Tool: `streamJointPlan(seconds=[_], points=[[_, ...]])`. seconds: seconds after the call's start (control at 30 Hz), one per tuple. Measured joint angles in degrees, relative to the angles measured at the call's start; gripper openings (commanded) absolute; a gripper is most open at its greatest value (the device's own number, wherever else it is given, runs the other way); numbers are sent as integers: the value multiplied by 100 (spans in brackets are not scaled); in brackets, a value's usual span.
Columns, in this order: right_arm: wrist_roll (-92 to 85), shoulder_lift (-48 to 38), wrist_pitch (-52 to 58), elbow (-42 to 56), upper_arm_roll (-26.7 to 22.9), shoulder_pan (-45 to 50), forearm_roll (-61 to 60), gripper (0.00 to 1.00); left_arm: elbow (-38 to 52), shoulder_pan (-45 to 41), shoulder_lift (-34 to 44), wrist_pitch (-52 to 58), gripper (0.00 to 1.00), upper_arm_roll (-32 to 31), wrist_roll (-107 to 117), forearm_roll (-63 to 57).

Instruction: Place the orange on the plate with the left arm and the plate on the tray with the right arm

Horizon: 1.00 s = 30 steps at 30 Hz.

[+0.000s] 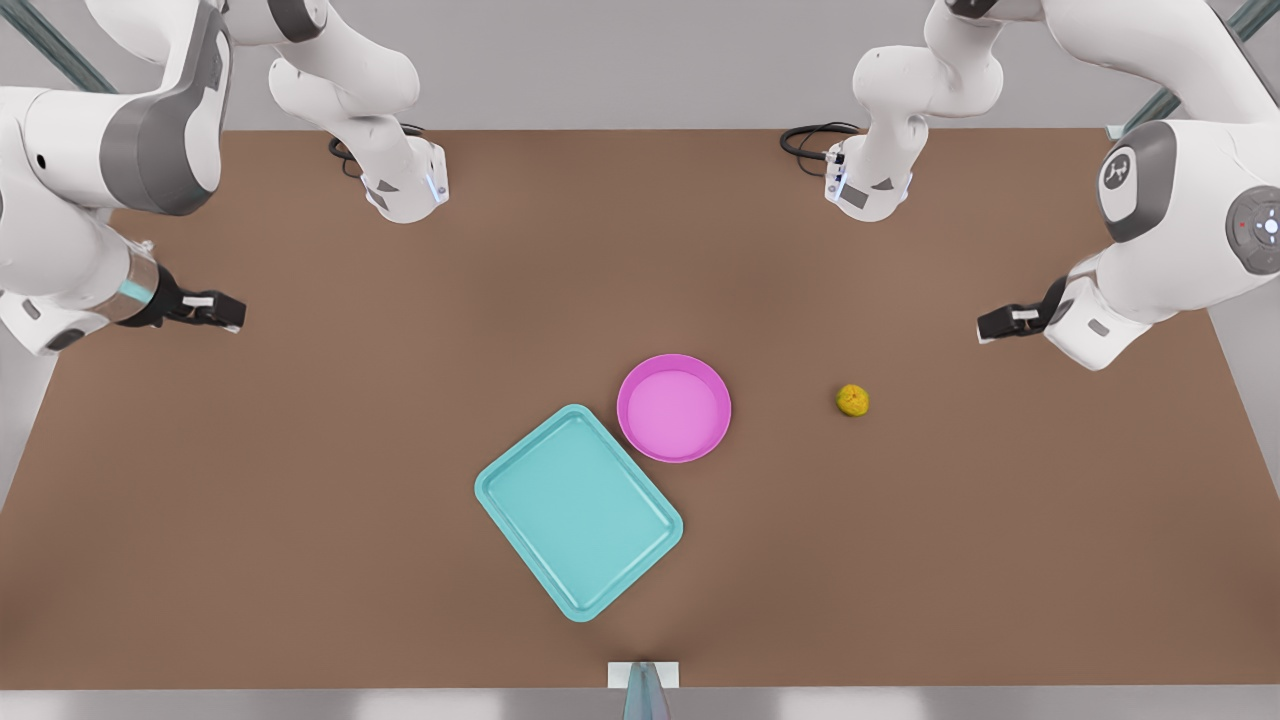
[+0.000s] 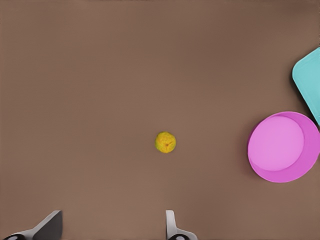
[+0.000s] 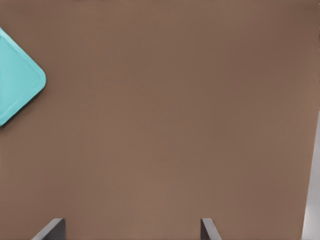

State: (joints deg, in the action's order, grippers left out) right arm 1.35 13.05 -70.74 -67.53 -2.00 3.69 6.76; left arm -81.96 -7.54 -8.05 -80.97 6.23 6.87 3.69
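Tray (image 2: 311,80) cut off by left wrist view's 3 o'clock edge, one corner showing. Plate (image 2: 282,147) rim clipped at same edge. Tray corner alone in right wrist view at 9 o'clock edge. Left gripper (image 2: 112,227) fingertips only, at 6 o'clock edge, set apart; right gripper (image 3: 132,229) likewise. Orange (image 1: 852,400) skin detail too small in front view.

My work surface is a broad brown table (image 1: 300,560), matte and evenly lit, with soft shadows. Beyond its far edge runs a plain grey wall (image 1: 620,60). Pale grey floor (image 1: 1250,340) shows past both side edges. At the near edge sits a small white bracket (image 1: 643,675).
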Motion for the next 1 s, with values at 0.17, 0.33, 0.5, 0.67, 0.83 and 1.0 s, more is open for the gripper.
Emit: streamJointPlan(seconds=[0.17,0.33,0.5,0.67,0.83,1.0], points=[[20,36,-212,3,7,1,-1,100,-599,11,-561,-285,100,-72,73,118],[39,277,-293,24,6,20,-9,100,-2655,-199,-1082,-1933,100,-495,12,222],[69,461,-346,10,3,9,-42,100,-3695,-263,-1361,-3676,100,-516,-216,244],[93,521,-388,9,1,1,-55,100,-3863,-308,-1675,-4596,100,-517,-391,252],[110,530,-422,17,2,5,-56,100,-3872,-351,-1905,-5021,100,-517,-519,254],[121,533,-471,17,4,3,-57,100,-3846,-353,-1979,-5239,100,-517,-611,258]])
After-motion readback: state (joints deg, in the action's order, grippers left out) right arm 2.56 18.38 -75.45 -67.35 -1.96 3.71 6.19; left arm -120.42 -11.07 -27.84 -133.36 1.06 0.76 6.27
